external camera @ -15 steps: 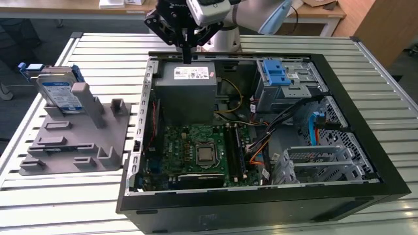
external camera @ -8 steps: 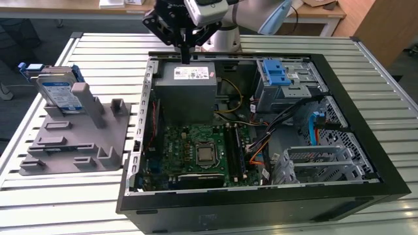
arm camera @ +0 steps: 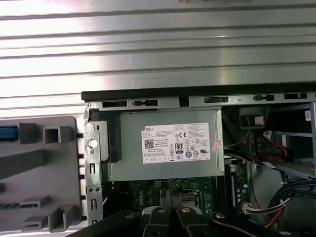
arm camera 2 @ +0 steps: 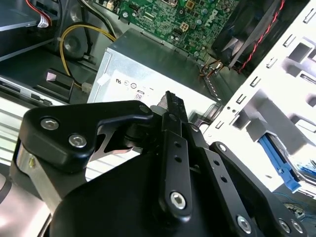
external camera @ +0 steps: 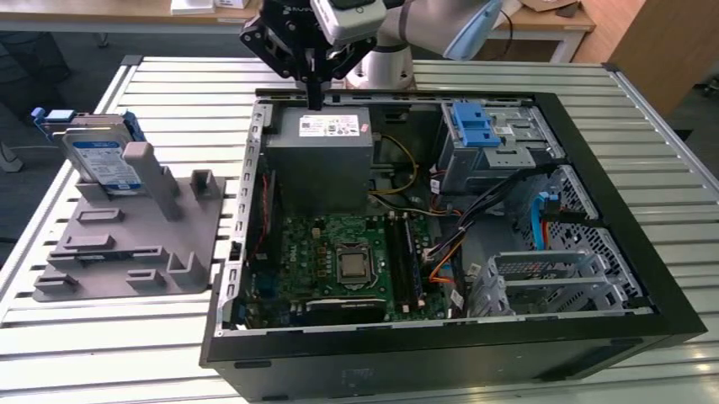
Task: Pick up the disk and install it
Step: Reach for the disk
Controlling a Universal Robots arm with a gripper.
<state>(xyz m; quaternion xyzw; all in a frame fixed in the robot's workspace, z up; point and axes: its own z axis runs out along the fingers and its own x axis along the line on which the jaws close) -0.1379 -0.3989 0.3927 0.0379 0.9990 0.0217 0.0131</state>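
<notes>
Nearest the lens in the second wrist view are the black linkages of the claw (arm camera 2: 170,98), tapering to two fingers pressed together with nothing between them. In the exterior view the claw hangs over the back edge of an open computer case (external camera: 450,358), its tip just above the grey power supply (external camera: 326,143).

The case lies on its side on a slatted metal desk (external camera: 168,93) with the cover off. This probably lets an arm working from above reach the motherboard (external camera: 348,261) and the drive cage with its blue latch (external camera: 483,126).

The disk (external camera: 101,160) is well apart from the claw, on the exterior view's left. It stands on edge in a slot of a grey moulded holder (external camera: 124,252) beside the case, label facing outward and blue rails at its sides. Held upright like this, its flat faces seem offered for a pinch from above. It has not been picked up.
</notes>
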